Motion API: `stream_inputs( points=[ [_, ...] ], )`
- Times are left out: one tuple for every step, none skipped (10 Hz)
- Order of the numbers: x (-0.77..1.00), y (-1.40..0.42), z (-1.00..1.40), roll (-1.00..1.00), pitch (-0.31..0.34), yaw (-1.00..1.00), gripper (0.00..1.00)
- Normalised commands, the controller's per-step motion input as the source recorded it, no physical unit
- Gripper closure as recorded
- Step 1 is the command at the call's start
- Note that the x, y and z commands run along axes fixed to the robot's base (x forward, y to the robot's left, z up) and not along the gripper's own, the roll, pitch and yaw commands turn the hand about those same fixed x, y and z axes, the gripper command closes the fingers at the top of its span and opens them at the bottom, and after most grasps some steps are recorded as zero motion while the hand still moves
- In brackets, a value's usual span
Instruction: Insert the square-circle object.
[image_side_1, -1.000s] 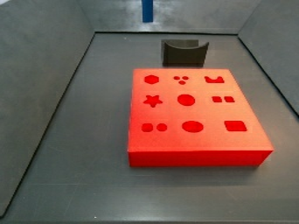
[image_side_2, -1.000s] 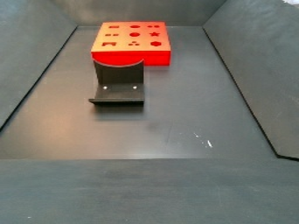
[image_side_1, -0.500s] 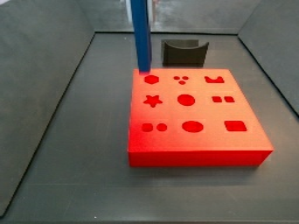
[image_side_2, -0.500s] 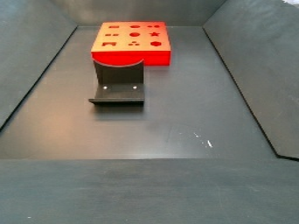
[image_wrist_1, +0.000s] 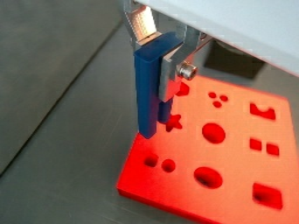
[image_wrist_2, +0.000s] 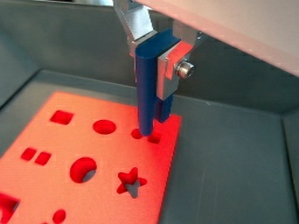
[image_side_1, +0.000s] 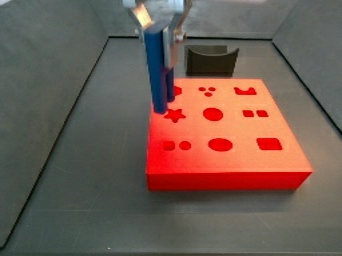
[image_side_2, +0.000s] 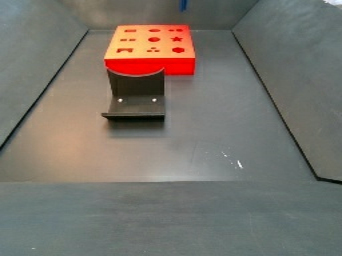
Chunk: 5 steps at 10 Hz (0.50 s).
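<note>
My gripper (image_side_1: 158, 18) is shut on the square-circle object (image_side_1: 159, 70), a slim blue peg of two joined rods, and holds it upright. The peg's lower end hangs over the far left part of the red block (image_side_1: 227, 150), close to the star hole. Both wrist views show the silver fingers (image_wrist_1: 177, 59) clamped on the peg's upper part (image_wrist_1: 149, 83), with the red block (image_wrist_1: 222, 149) below. In a wrist view the peg's tip (image_wrist_2: 149, 127) is right by a small square and a small round hole near the block's edge (image_wrist_2: 93, 162). I cannot tell whether it touches.
The dark fixture (image_side_1: 211, 58) stands just behind the red block and shows in front of it in a side view (image_side_2: 134, 100). The red block (image_side_2: 151, 48) sits at the far end of the grey floor, between sloping grey walls (image_side_1: 60, 120).
The gripper has come down into view with the peg. The peg's tip has moved from the top of the view down to the red block's far left part.
</note>
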Motion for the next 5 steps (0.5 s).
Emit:
stream_inputs(
  points=[
    [0.0,0.0,-0.31,0.03,0.0,-1.0,1.0],
    [0.0,0.0,-0.25,0.08,0.0,-1.0,1.0],
    [-0.01,0.0,-0.16,0.12,0.0,-1.0,1.0],
    [0.0,-0.04,0.02,0.01,0.0,-1.0,1.0],
    [0.0,-0.05,0.03,0.0,0.0,-1.0,1.0]
  ],
)
